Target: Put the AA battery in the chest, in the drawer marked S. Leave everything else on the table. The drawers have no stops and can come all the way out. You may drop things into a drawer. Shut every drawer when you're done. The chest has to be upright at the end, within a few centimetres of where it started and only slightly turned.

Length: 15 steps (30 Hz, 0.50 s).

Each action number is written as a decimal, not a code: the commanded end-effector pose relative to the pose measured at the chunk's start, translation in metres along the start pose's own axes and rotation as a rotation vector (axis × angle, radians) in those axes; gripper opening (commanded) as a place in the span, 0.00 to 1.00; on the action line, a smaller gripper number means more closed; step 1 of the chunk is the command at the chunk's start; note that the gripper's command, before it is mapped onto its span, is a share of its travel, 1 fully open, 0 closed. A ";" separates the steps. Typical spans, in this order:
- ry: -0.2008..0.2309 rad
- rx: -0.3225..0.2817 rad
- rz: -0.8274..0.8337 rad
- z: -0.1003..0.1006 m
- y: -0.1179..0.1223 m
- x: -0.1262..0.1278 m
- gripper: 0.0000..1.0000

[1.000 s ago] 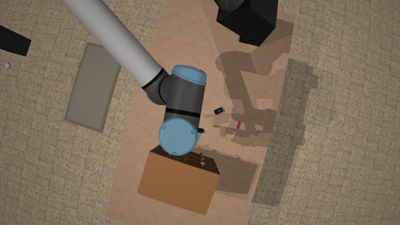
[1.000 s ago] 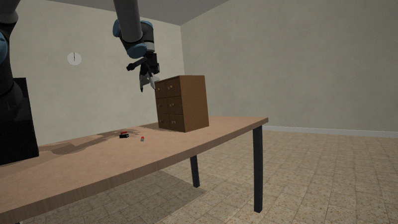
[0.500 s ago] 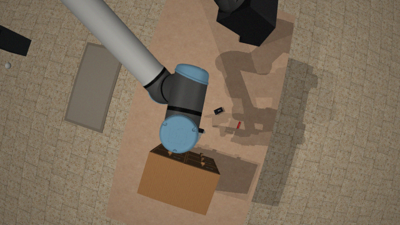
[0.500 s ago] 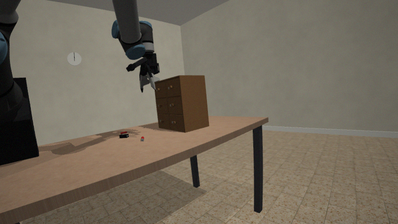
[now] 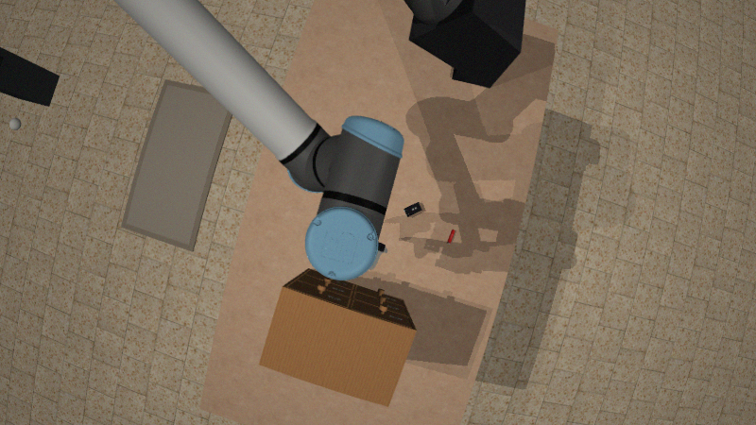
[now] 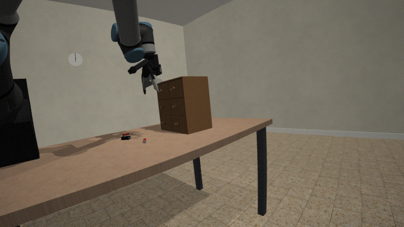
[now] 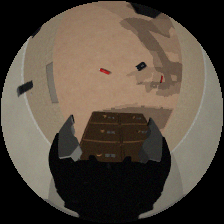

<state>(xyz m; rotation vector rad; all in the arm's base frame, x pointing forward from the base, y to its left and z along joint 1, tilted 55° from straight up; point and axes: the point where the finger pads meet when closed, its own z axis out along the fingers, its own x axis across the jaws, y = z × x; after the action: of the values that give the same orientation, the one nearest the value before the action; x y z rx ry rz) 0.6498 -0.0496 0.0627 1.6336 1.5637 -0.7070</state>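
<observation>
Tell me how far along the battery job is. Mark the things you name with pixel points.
Done: nothing placed yet, by the look of it; the chest [image 5: 338, 343] [image 6: 197, 104] [image 7: 119, 122] stands upright, drawers shut.
In hand: nothing; the gripper [image 6: 151, 92] [image 7: 111, 117] is open by the chest front.
Left: battery pickup (two red cylinders lie out; I can't tell which is AA), opening S, dropping it in, shutting S.

Grey-and-blue jointed wrist [image 5: 359, 174] [image 6: 146, 36] shifted slightly back from brown wooden drawer chest [image 5: 338, 338] [image 6: 197, 104] [image 7: 102, 122]; its tilt changed slightly.
</observation>
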 end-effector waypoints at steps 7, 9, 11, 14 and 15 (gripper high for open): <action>0.001 -0.046 0.000 0.004 0.004 0.000 1.00; 0.001 -0.057 0.000 0.005 0.005 0.000 1.00; 0.001 -0.069 0.000 0.006 0.005 0.000 1.00; 0.000 -0.087 0.000 0.008 0.007 0.000 1.00; 0.000 -0.087 0.000 0.008 0.007 0.000 1.00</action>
<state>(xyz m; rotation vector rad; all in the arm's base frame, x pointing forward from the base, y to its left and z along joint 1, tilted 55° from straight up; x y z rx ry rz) 0.6554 -0.0551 0.0598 1.5848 1.5703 -0.6481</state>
